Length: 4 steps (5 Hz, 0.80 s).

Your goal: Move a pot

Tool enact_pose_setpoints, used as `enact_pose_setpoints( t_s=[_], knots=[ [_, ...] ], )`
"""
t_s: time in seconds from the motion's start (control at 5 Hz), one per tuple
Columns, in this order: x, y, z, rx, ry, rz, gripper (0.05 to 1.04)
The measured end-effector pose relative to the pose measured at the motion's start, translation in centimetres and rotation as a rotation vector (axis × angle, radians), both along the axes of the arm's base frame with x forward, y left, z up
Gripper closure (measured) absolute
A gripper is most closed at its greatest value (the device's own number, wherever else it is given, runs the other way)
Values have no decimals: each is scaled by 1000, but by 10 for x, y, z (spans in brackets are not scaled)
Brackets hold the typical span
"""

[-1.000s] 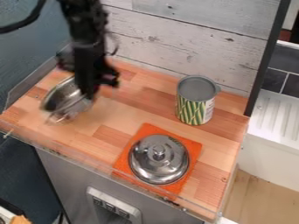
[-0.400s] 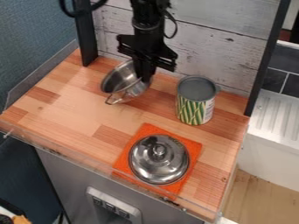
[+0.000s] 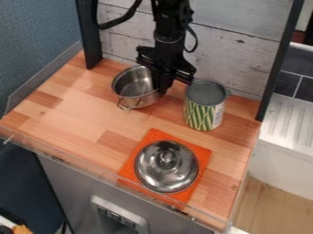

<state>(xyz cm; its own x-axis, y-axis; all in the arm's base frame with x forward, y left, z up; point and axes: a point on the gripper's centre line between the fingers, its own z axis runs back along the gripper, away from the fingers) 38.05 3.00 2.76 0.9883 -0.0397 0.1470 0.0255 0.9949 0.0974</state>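
In the camera view, you have the steel pot (image 3: pixel 131 84) beside the back edge of the counter (image 3: pixel 73 107), toward its back left corner, and the black gripper (image 3: pixel 160 86) hanging down at the pot's right wall. So the pot's bowl lies to the view's left of your jaws, with its loop handle (image 3: pixel 126 108) pointing toward the front edge. The jaws look clamped on that right wall, across the rim; the pot is about level, though you can't tell whether its base bears on the wood. The green-patterned can (image 3: pixel 204 113) stands close on the gripper's other side, so if you are to let go here, part the fingers only a little and lift straight up. The domed lid (image 3: pixel 165 171) sits on the orange mat (image 3: pixel 153 135), nearer the front edge.
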Motion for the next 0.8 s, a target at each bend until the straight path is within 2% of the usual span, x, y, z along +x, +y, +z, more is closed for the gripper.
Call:
enact_pose_setpoints(
  t_s=[0.2, 0.4, 0.6, 0.8],
  knots=[
    [-3, -14, 0, -15, 28, 4, 859],
    [1, -20, 13, -35, 17, -3, 605],
    [1, -14, 38, -63, -18, 8, 302],
    [-6, -1, 49, -76, -18, 24, 84]
  ],
)
